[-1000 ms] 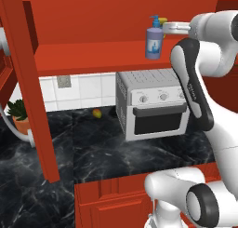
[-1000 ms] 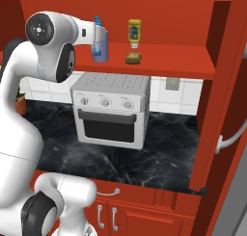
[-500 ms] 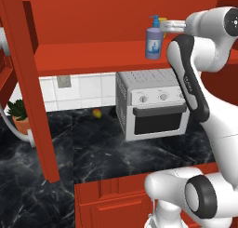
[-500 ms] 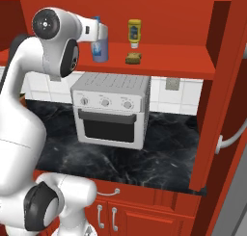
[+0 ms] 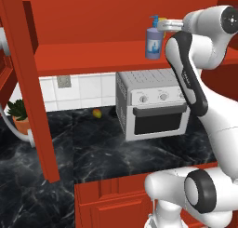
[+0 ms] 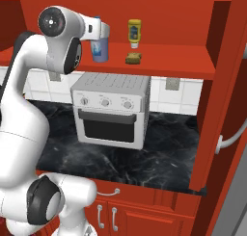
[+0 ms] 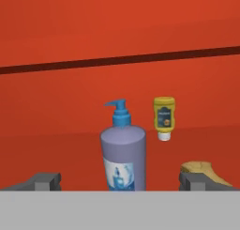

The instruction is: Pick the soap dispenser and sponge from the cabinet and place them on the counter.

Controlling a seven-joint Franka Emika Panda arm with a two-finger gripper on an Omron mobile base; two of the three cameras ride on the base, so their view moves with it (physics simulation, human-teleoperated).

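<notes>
Now the open hand [image 7: 119,182] has neared the soap dispenser [image 7: 123,154].

Open cabinet [image 6: 164,61] shelf front, unobstructed. Soap dispenser [image 7: 123,156] upright between wide-spread fingertips [image 7: 43,181], clear room either side. Sponge [image 7: 202,172] just beside one fingertip; yellow squeeze bottle [image 7: 164,118] standing farther back.
</notes>
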